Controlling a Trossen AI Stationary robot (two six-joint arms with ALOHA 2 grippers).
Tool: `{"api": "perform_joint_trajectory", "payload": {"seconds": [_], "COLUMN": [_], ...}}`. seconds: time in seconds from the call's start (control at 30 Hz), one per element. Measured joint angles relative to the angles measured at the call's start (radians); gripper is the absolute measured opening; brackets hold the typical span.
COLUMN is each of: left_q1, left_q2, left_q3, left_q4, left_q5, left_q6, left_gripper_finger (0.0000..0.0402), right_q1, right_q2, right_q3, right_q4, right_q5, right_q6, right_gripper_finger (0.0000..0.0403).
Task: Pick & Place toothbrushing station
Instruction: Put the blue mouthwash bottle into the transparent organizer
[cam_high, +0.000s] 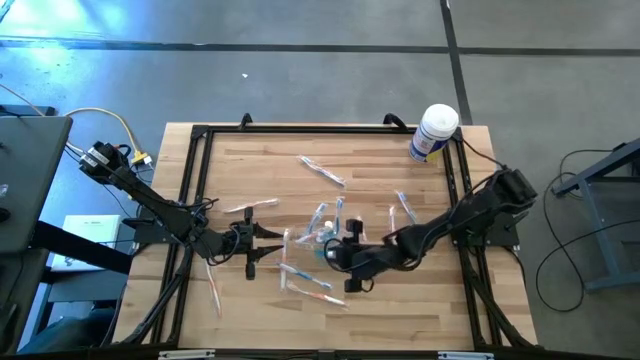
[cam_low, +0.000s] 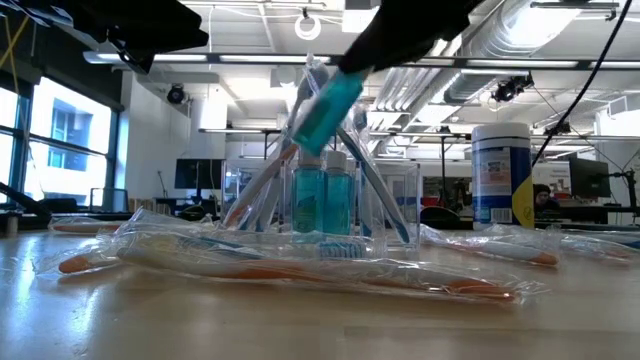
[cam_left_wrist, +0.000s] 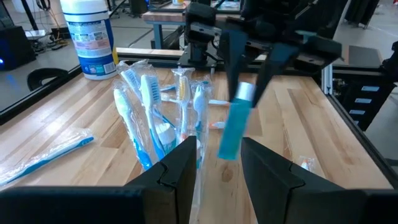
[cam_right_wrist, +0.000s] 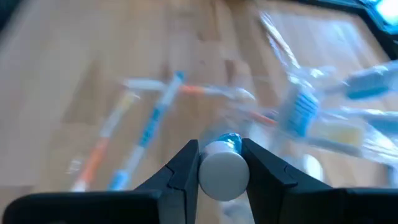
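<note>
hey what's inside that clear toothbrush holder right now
Several wrapped toothbrushes stand upright in the clear holder, with teal bottles among them. Wrappers hide its bottom. The right tool holds a teal tube above it.

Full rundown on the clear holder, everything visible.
The holder is a small see-through plastic box, glassy with faint edges, upright on the wooden table near its middle. Wrapped toothbrushes stand in it, heads up and leaning outward; two teal tubes stand inside too. The left gripper is off to its left and above it, clear of it. The right gripper holds a teal tube above it.
</note>
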Motion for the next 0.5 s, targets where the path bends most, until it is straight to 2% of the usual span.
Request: {"api": "perform_joint_trajectory", "payload": {"seconds": [0.1,0.5], "left_q1": [0.000,0.000], "left_q2": [0.000,0.000], "left_q3": [0.000,0.001], "left_q4": [-0.019,-0.056], "left_q5": [0.000,0.000], "left_q6": [-0.003,-0.026], "left_gripper_finger": [0.0123,0.0123], "right_q1": [-0.002,0.002], "right_q2": [0.021,0.024], "right_q3": [0.044,0.069], "right_q4": [-0.090,-0.146], "right_q5": [0.054,0.121], "right_q6": [0.027,0.036], "right_gripper_finger": [0.0091,0.0091]}}
